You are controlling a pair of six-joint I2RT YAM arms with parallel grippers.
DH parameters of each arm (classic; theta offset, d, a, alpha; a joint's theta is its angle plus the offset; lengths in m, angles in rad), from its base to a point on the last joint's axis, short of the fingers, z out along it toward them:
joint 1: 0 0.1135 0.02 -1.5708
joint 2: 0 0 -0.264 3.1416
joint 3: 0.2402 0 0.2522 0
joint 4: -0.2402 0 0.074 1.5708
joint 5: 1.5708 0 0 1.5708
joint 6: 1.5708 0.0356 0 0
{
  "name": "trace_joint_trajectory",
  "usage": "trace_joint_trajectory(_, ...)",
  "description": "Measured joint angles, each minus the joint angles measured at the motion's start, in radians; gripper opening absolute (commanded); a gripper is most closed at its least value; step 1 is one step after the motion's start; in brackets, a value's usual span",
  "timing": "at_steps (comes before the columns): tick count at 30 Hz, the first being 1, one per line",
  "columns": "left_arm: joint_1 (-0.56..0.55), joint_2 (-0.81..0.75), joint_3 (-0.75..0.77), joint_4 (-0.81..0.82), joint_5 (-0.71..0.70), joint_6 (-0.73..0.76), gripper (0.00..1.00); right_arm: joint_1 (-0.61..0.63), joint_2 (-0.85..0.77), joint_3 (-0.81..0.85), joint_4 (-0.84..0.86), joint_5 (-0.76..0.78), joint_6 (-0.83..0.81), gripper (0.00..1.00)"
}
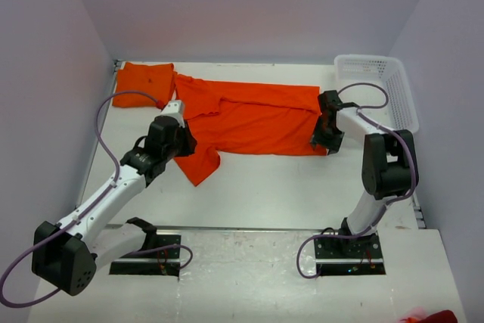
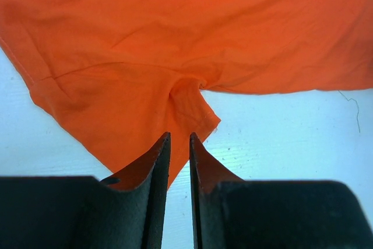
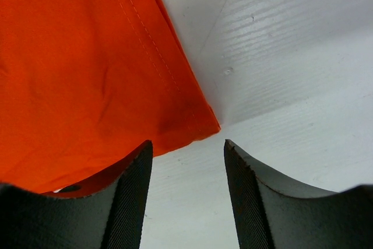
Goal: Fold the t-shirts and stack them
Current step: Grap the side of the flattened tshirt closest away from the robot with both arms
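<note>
One orange t-shirt (image 1: 249, 119) lies spread across the middle of the table, a sleeve (image 1: 198, 164) pointing toward the near edge. A second t-shirt (image 1: 144, 85) lies folded at the back left corner. My left gripper (image 1: 185, 141) hovers at the spread shirt's left side, over the sleeve and armpit (image 2: 186, 94). Its jaws stand a narrow gap apart (image 2: 179, 135), with nothing between them. My right gripper (image 1: 325, 138) is at the shirt's near right corner (image 3: 204, 123). It is open (image 3: 186, 142), with bare table between its fingers and the hem corner just beyond the tips.
A white lattice basket (image 1: 378, 85) stands at the back right, next to the right arm. White walls close off the table at the left, back and right. Something red (image 1: 431, 315) shows at the bottom right edge of the top view.
</note>
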Motion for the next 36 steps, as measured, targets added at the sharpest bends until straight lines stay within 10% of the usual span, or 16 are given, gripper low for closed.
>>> trace_joint_trajectory(25, -0.047, 0.079, 0.113, -0.074, 0.033, 0.007, 0.00, 0.152, -0.154, 0.053, 0.013, 0.034, 0.042, 0.58)
trace_joint_trajectory(27, -0.071, 0.125, 0.168, -0.073, 0.054, 0.008, 0.00, 0.180, -0.183, 0.053, 0.019, 0.026, 0.039, 0.46)
trace_joint_trajectory(29, -0.101, 0.186, 0.218, -0.062, 0.062, 0.010, 0.00, 0.206, -0.216, 0.046, 0.037, 0.010, 0.031, 0.00)
trace_joint_trajectory(36, -0.138, 0.456, 0.312, -0.036, 0.052, 0.016, 0.00, 0.291, -0.356, -0.039, 0.069, -0.036, 0.034, 0.00)
